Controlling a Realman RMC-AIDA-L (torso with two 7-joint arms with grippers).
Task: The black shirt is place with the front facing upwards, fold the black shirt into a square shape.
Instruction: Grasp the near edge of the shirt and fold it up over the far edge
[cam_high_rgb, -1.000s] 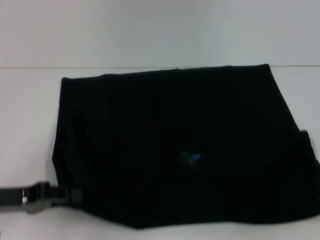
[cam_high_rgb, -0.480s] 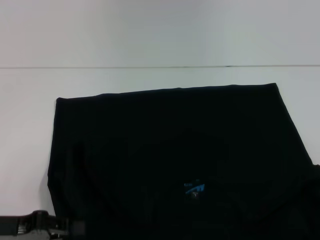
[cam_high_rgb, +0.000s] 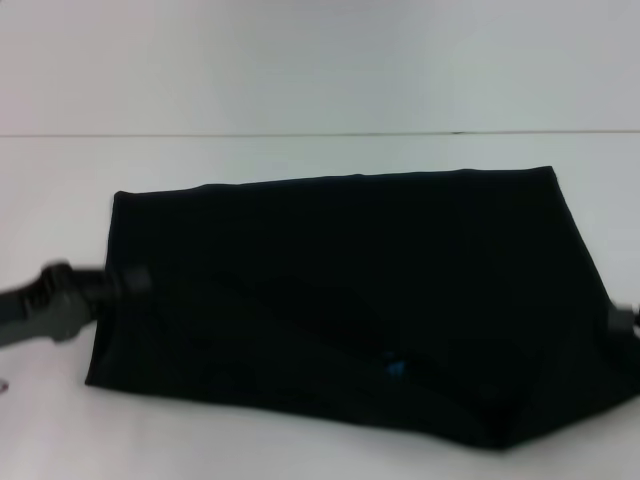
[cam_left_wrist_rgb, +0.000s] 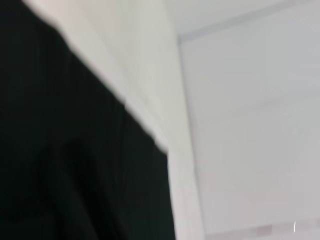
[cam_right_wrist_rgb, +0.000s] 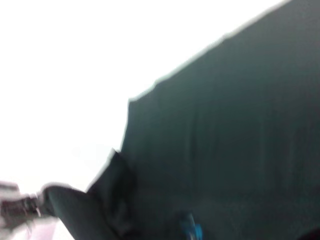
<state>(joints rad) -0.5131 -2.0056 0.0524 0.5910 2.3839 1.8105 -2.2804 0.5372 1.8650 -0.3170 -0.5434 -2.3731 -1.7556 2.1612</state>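
Observation:
The black shirt (cam_high_rgb: 340, 300) lies across the white table, its far edge flat and its near edge raised off the surface. My left gripper (cam_high_rgb: 128, 280) is shut on the shirt's left side edge, held above the table. At the right frame border my right gripper (cam_high_rgb: 622, 320) grips the shirt's right side. A small blue neck label (cam_high_rgb: 395, 370) shows on the raised fold. The left wrist view has black cloth (cam_left_wrist_rgb: 60, 150) beside white table. Across the shirt (cam_right_wrist_rgb: 230, 140) the right wrist view shows the label (cam_right_wrist_rgb: 192, 231) and the left gripper (cam_right_wrist_rgb: 45, 197) at the cloth's corner.
The white table (cam_high_rgb: 300, 90) runs far behind the shirt, crossed by a thin seam line (cam_high_rgb: 300, 134). A bare white strip (cam_high_rgb: 200, 450) lies in front of the raised near edge, and more bare table lies left of the shirt.
Both grippers have risen and moved away from me with the shirt's near edge, which now hangs above the table. The blue label has lifted with it.

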